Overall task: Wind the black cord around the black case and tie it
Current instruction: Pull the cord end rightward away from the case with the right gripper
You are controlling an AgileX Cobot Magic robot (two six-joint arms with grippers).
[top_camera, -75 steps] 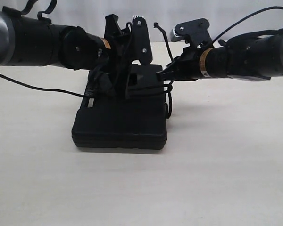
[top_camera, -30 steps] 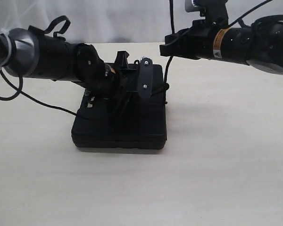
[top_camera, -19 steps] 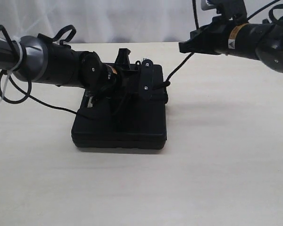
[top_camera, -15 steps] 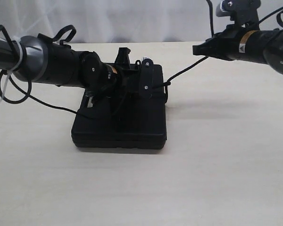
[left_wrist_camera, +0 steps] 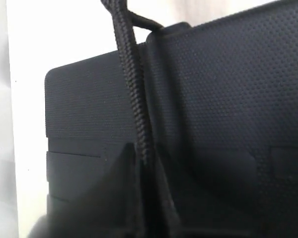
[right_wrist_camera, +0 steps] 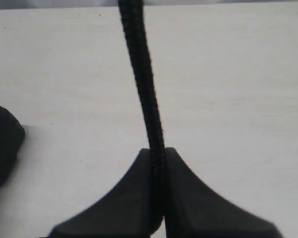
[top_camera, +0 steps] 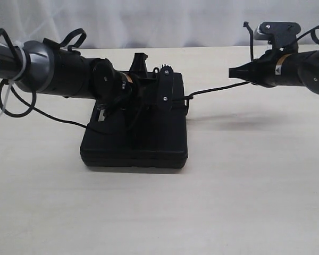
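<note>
I have the black case (top_camera: 133,141) lying flat on the table (top_camera: 244,202), a little left of centre. The black cord (top_camera: 212,90) runs taut from the case's right edge, near its far corner, out to the right. My right gripper (right_wrist_camera: 158,163) is clamped on the cord, well clear of the case and raised above the table. My left gripper (left_wrist_camera: 144,166) is pinched on another stretch of it directly over the case's top. I read this as the cinching pull of the tie. To do it well I would draw the right hand outward along the line of the cord, steady and level, with the left pressing down as the anchor so the case neither slides nor tips. The knot is hidden behind the left wrist in the outside view, so I cannot say whether it has seated. I would go by the cord's tension, easing off if the case begins to drag, and loosen neither grip before the knot bites.
</note>
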